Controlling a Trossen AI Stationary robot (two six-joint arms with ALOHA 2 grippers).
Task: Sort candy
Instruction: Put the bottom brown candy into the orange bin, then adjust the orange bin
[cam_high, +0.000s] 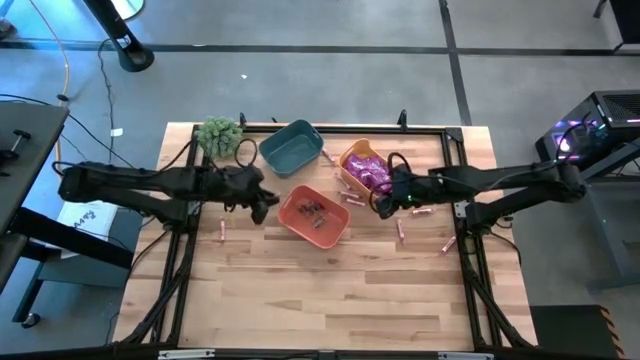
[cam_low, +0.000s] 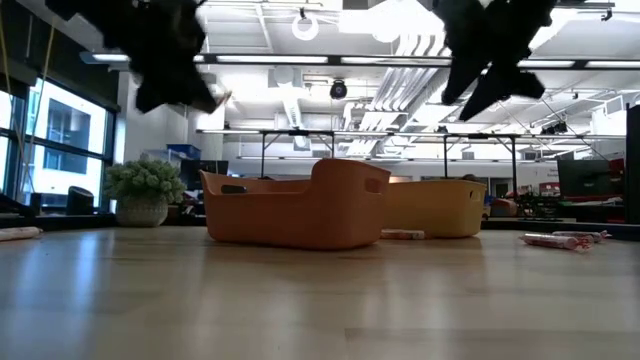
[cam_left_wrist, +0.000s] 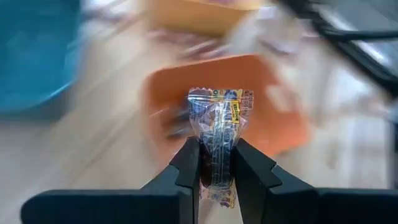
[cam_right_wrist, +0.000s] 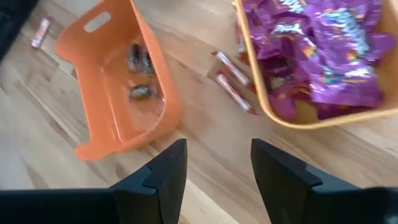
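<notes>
My left gripper (cam_high: 262, 204) hangs just left of the orange bin (cam_high: 314, 215), shut on a small candy (cam_left_wrist: 216, 121) in a clear printed wrapper with a dark middle. The orange bin holds a few tiny dark candies (cam_right_wrist: 140, 61). My right gripper (cam_right_wrist: 217, 168) is open and holds nothing. It hovers over bare table between the orange bin (cam_right_wrist: 118, 93) and the yellow bin (cam_right_wrist: 292, 115). The yellow bin is full of shiny purple packets (cam_right_wrist: 323, 43). Slim pink sticks (cam_right_wrist: 233, 81) lie on the table between the two bins. My left gripper pinches the small candy's lower half (cam_left_wrist: 215, 163) between its two fingers (cam_left_wrist: 186, 165). The wrapper's crimped top end (cam_left_wrist: 221, 94) stands out past the fingertips. The candy is lifted clear of the table, just left of the orange bin (cam_left_wrist: 261, 106).
A teal bin (cam_high: 291, 147) sits at the far side, and a green plant ball (cam_high: 220, 135) stands left of it. More pink sticks lie loose on the wood (cam_high: 221, 232) (cam_high: 401, 230) (cam_high: 447, 245). The near half of the table (cam_high: 320, 300) is bare wood.
</notes>
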